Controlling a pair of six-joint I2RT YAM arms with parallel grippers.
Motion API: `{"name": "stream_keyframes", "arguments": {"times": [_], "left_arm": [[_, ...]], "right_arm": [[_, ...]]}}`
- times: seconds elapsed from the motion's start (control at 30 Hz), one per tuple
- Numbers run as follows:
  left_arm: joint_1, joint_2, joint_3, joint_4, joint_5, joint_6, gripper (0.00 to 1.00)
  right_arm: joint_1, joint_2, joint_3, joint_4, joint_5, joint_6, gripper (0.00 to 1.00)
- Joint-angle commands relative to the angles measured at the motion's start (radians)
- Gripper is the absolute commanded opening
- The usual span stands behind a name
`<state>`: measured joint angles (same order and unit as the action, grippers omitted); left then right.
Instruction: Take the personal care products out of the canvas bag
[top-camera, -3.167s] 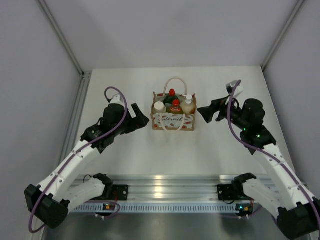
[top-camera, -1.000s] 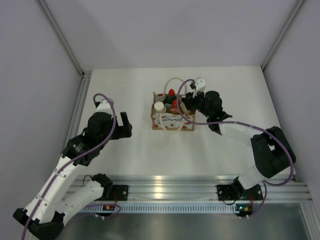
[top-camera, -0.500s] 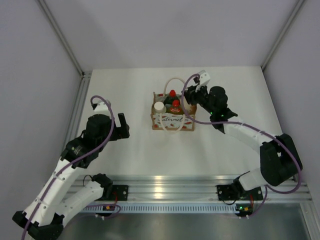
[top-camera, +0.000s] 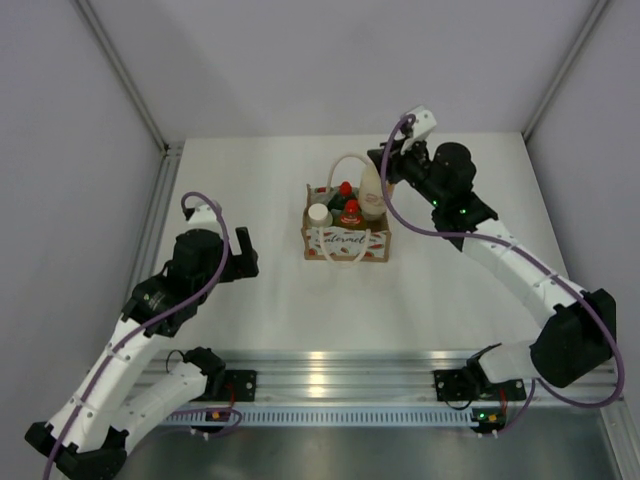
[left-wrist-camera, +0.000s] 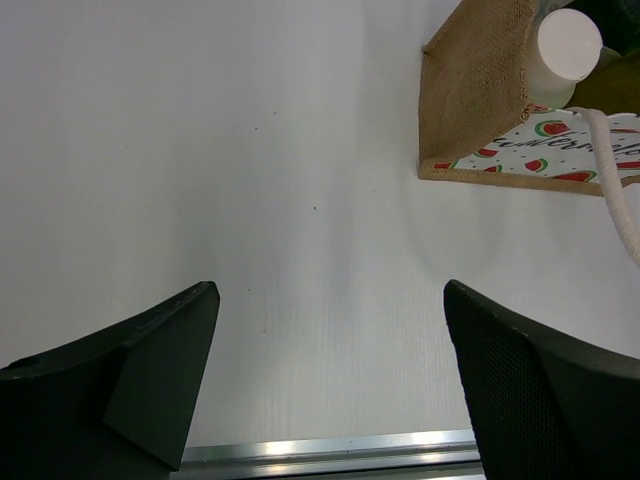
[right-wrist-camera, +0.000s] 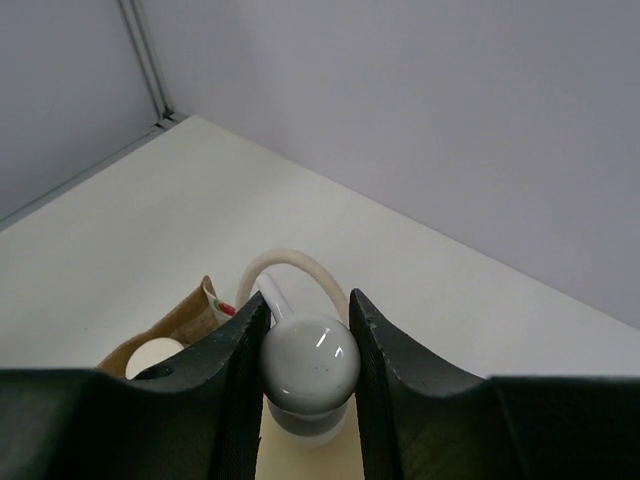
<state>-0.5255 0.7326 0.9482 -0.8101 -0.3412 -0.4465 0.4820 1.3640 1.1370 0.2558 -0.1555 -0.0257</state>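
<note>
The tan canvas bag (top-camera: 345, 240) stands mid-table with its white lettered panel facing the arms. My right gripper (top-camera: 386, 166) is shut on the white pump top (right-wrist-camera: 310, 370) of the cream bottle (top-camera: 372, 192), which hangs above the bag's far right corner. In the bag stand a white-lidded cylinder (top-camera: 319, 213) and two red-capped bottles (top-camera: 351, 208). My left gripper (top-camera: 246, 252) is open and holds nothing, left of the bag, above bare table. In the left wrist view the bag (left-wrist-camera: 480, 90) and the white lid (left-wrist-camera: 568, 45) sit at the top right, well beyond the left gripper (left-wrist-camera: 330, 300).
One of the bag's pale loop handles (top-camera: 347, 160) stands up at its back, the other droops over the front panel. A metal rail (top-camera: 330, 375) runs along the table's near edge. Grey walls close in the table on three sides.
My right gripper has risen and drawn back with the cream pump bottle, lifting it up out of the bag. The left arm has moved away from the bag and stays open.
</note>
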Motion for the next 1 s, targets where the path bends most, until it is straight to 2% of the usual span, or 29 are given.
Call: {"name": "stream_keyframes", "arguments": {"times": [0.0, 0.23, 0.47, 0.8, 0.97], "left_arm": [[-0.004, -0.016, -0.003, 0.011, -0.022, -0.008, 0.98], [-0.004, -0.022, -0.005, 0.011, -0.024, -0.008, 0.98], [-0.004, -0.029, -0.005, 0.011, -0.021, -0.009, 0.98], [-0.002, -0.032, -0.006, 0.011, -0.018, -0.011, 0.98], [-0.004, -0.030, -0.008, 0.011, -0.018, -0.011, 0.98]], "right_arm": [[0.000, -0.085, 0.165, 0.028, 0.025, -0.029, 0.00], [-0.043, -0.117, 0.242, -0.075, 0.118, -0.019, 0.00], [-0.141, -0.175, 0.167, -0.073, 0.185, 0.015, 0.00], [-0.305, -0.186, -0.020, 0.054, 0.221, 0.064, 0.00], [-0.318, -0.164, -0.157, 0.192, 0.261, 0.002, 0.00]]}}
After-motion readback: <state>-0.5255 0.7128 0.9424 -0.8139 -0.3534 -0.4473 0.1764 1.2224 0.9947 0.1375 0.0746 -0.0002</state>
